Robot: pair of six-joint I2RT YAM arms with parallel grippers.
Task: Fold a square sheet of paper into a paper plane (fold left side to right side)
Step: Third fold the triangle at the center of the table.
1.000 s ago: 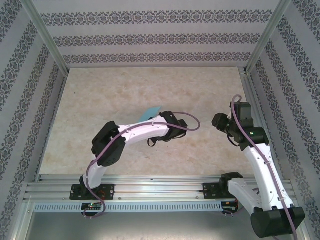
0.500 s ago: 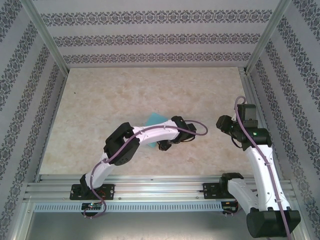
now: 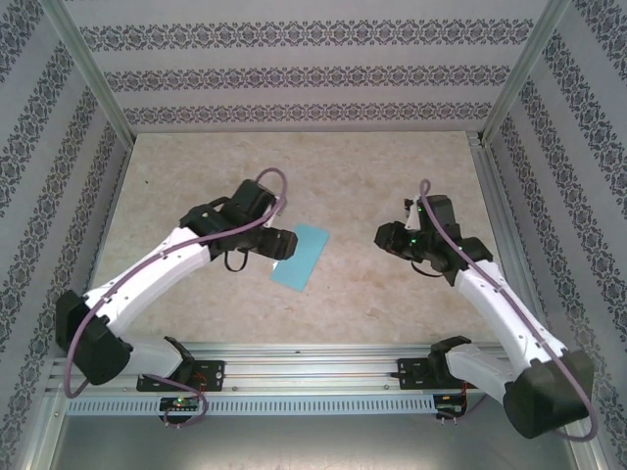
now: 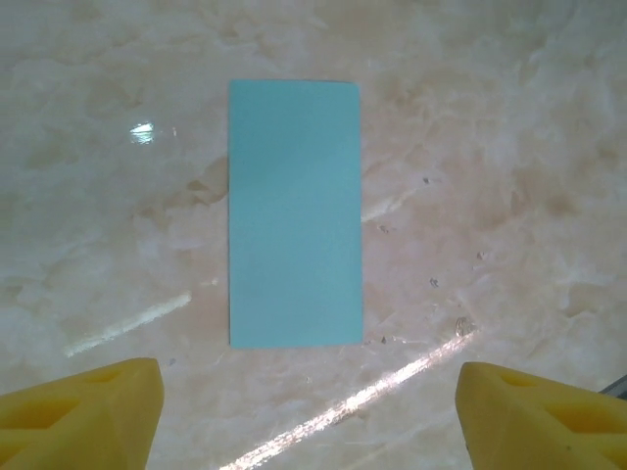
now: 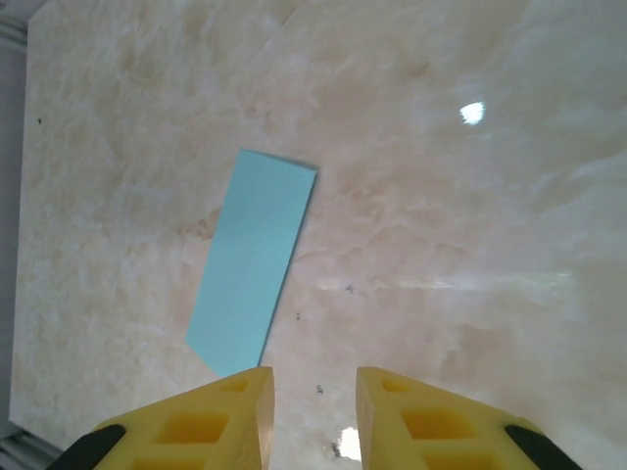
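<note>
A: From the top camera, where is the sheet of paper (image 3: 301, 257)?

B: Just below the middle of the frame, flat on the table (image 3: 392, 166) as a slim tilted rectangle; the left gripper (image 3: 281, 242) sits at its left edge, touching or not I cannot tell; the right gripper (image 3: 384, 236) is well apart to the right, pointing toward it.

A: And the left wrist camera?

B: The sheet of paper (image 4: 295, 213) stands upright in the centre, an oblong with clean edges; the left gripper (image 4: 309, 416) has its yellow fingers (image 4: 83, 411) in the bottom corners, spread wider than the paper, holding nothing.

A: The right wrist camera?

B: The sheet of paper (image 5: 252, 262) slants through the left half of the frame; the right gripper (image 5: 312, 416) at the bottom edge shows a narrow gap between its fingers (image 5: 211, 421), with bare table in it; nothing gripped.
</note>
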